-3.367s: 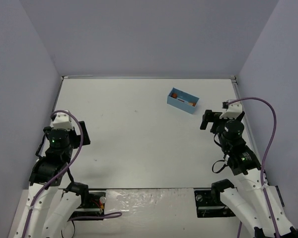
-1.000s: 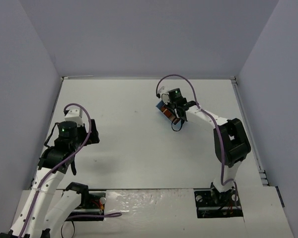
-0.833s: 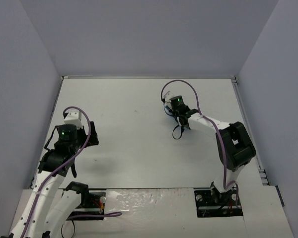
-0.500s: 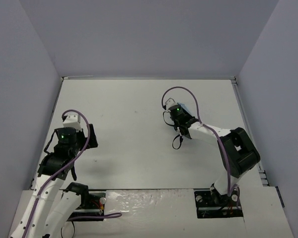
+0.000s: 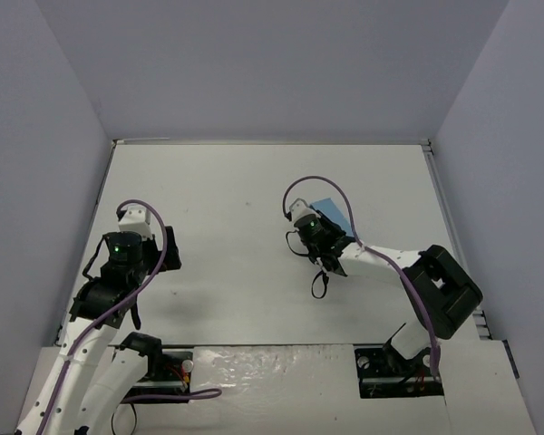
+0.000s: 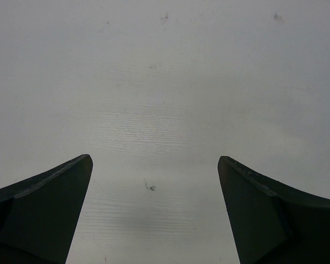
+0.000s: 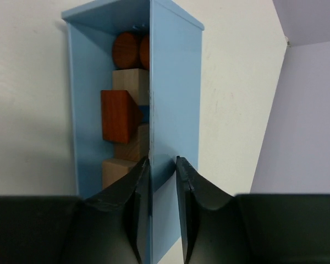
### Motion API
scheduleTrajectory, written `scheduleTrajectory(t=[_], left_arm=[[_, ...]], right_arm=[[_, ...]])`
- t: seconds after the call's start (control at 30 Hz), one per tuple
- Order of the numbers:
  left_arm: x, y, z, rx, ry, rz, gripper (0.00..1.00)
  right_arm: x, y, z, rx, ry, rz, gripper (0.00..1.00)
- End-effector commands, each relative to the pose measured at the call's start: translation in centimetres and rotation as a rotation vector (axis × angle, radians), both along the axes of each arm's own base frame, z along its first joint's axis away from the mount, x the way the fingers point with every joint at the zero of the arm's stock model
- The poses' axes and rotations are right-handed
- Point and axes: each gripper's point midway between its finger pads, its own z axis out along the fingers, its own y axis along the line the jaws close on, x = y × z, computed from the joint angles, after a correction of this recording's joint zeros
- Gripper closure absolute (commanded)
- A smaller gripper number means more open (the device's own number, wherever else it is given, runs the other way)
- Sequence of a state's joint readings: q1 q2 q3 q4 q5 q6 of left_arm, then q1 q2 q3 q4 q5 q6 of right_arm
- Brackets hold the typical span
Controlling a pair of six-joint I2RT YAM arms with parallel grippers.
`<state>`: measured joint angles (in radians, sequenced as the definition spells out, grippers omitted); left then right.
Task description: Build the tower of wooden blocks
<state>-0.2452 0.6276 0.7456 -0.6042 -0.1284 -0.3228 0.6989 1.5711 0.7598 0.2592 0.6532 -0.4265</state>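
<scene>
The left arm [image 5: 100,299] is folded close to its base, and the left gripper [image 6: 154,165] is spread wide with nothing between its fingers. The right arm [image 5: 381,256] is stretched forward and left. The right gripper [image 7: 163,165] is pinched on the thin wall of the blue box [image 7: 173,82] between its fingertips.

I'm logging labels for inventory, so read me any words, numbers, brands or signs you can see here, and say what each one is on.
None can be read.
The box: plain blue walls, no print.
The blocks inside it: bare wood, no marks.
The table: only small specks, no writing.
The arm bases in the top view: any print there is too small to read.
</scene>
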Motion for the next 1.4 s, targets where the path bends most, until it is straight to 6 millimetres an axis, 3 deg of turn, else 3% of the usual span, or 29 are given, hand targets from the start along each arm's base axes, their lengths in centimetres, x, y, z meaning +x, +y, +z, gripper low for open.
scheduleTrajectory(t=[0.0, 0.2, 0.3, 0.47, 0.57, 0.8, 1.03, 1.37], left_arm=[[1.2, -0.6, 1.8, -0.02, -0.069, -0.01, 0.03], [1.3, -0.6, 2.0, -0.022, -0.081, -0.011, 0.03], [1.3, -0.6, 2.0, -0.02, -0.085, -0.012, 0.03], [1.5, -0.7, 1.9, -0.019, -0.083, -0.019, 0.03], [1.6, -0.7, 1.9, -0.019, -0.081, -0.021, 0.03], [1.6, -0.7, 1.9, -0.012, -0.084, -0.026, 0.03], [1.7, -1.0, 1.9, -0.014, -0.085, -0.044, 0.03], [1.8, -1.2, 1.8, -0.018, -0.084, -0.052, 0.03]], right_arm=[[-0.8, 0.9, 1.2, 0.062, -0.037, -0.012, 0.76], [-1.5, 2.3, 2.1, 0.141, -0.026, 0.02, 0.55], [-1.6, 3.3, 4.3, 0.238, -0.05, 0.03, 0.45], [-1.6, 4.7, 8.5, 0.415, -0.085, 0.077, 0.15], [-1.0, 5.1, 8.7, 0.491, -0.014, 0.092, 0.01], [0.5, 5.0, 5.1, 0.619, 0.225, 0.032, 0.0], [1.9, 5.2, 2.4, 0.66, 0.323, -0.008, 0.0], [3.0, 3.0, 1.6, 0.636, 0.319, -0.063, 0.0]])
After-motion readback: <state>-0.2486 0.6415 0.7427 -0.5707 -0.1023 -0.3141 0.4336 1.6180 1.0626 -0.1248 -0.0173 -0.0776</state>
